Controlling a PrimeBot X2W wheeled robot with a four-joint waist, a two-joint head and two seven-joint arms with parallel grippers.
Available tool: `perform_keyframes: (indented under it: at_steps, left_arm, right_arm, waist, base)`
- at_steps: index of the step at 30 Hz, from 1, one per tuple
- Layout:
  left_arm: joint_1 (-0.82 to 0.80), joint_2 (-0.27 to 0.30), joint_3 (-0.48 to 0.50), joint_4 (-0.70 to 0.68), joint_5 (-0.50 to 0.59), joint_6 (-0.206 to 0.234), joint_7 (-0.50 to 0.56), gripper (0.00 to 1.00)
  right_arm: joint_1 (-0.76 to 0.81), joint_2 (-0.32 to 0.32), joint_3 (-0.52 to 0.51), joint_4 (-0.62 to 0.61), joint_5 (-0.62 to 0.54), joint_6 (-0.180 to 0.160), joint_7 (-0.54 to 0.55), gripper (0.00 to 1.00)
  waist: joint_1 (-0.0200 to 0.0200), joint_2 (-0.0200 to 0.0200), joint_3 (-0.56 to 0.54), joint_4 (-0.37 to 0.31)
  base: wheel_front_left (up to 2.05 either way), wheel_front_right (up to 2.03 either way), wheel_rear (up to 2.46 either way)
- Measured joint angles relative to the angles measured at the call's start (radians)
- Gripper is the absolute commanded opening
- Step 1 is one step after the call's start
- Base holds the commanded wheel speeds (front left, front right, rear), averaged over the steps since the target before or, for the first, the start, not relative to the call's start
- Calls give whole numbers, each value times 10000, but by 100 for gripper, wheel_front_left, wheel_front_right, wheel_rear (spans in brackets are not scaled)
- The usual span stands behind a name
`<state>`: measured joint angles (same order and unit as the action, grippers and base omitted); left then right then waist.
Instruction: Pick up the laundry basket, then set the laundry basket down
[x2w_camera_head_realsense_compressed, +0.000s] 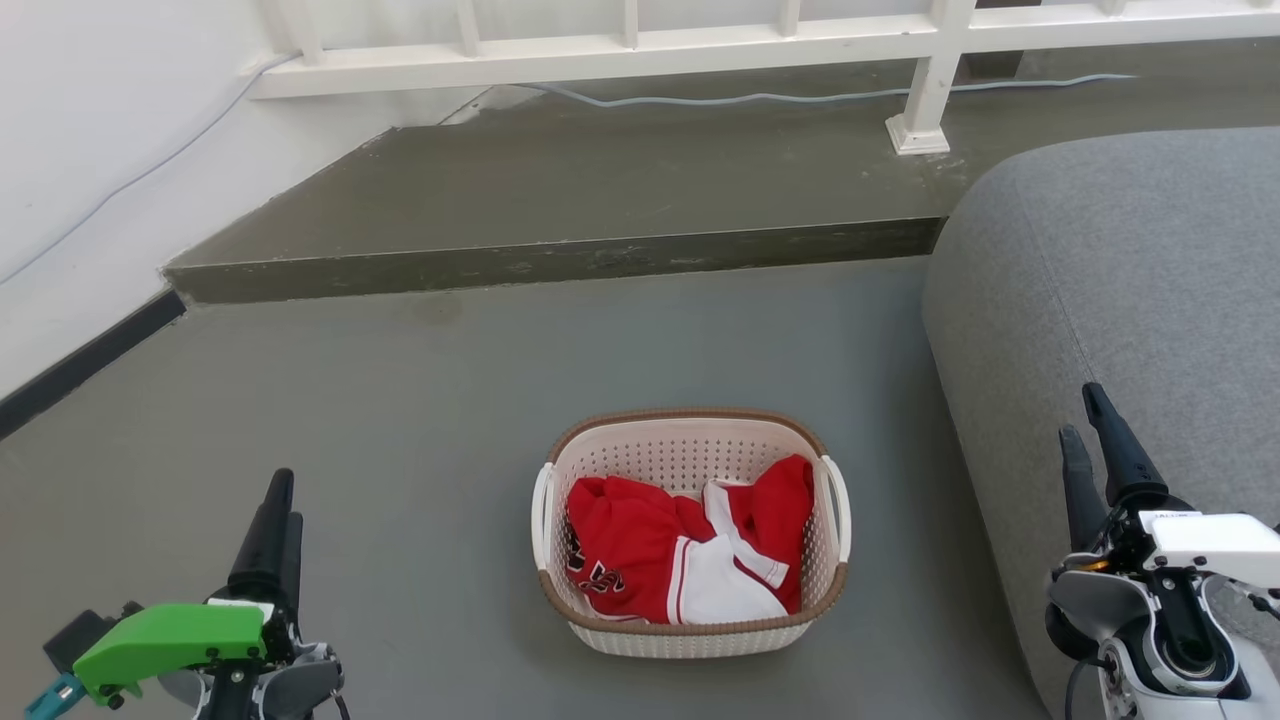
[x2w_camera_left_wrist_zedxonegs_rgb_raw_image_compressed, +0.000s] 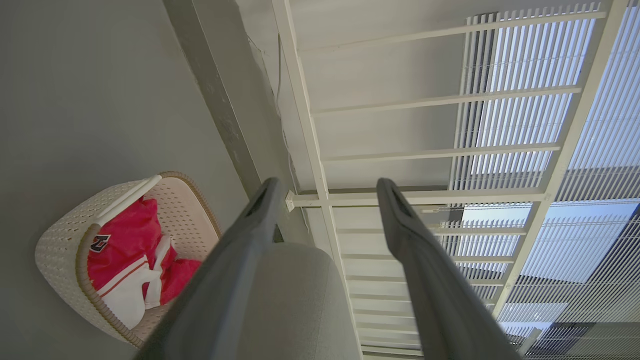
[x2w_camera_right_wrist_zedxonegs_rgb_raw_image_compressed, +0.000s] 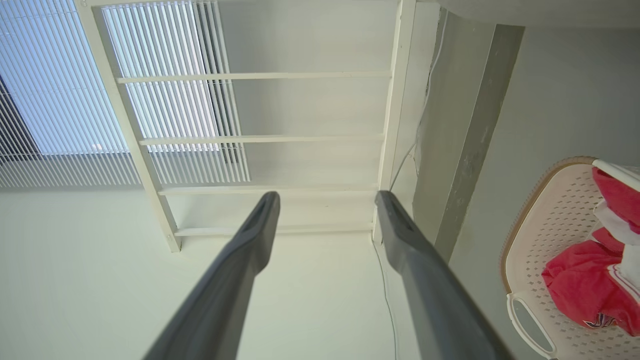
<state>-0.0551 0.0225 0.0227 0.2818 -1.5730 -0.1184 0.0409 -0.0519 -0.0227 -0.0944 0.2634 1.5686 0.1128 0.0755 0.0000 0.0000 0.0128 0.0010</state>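
The grey floor (x2w_camera_head_realsense_compressed: 400, 420) carries the laundry basket (x2w_camera_head_realsense_compressed: 690, 640), centred ahead of the robot, with the grey sofa (x2w_camera_head_realsense_compressed: 1120, 280) just to its right. The basket holds red and white clothing (x2w_camera_head_realsense_compressed: 640, 540), so expect a light, possibly uneven load. The left pincer (x2w_camera_head_realsense_compressed: 285, 500) and right pincer (x2w_camera_head_realsense_compressed: 1080, 412) sit near the robot, well apart from the basket, fingers parted, gripping nothing. Step in hand: approach. Bring each pincer to its loop handle, left (x2w_camera_head_realsense_compressed: 541, 515) and right (x2w_camera_head_realsense_compressed: 838, 505), clearing the sofa. Close both together and lift level.
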Motion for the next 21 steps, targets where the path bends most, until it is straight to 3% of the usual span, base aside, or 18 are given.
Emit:
perform_keyframes:
  at_steps: [21]
  left_arm:
    - [-84, 449, -894, -313, 2380, 0, -686, 100]
  right_arm:
    - [-36, -656, 1114, -616, -1718, 4, -842, 100]
  waist:
    - [0, 0, 168, -13]
  base:
    - [0, 0, 0]
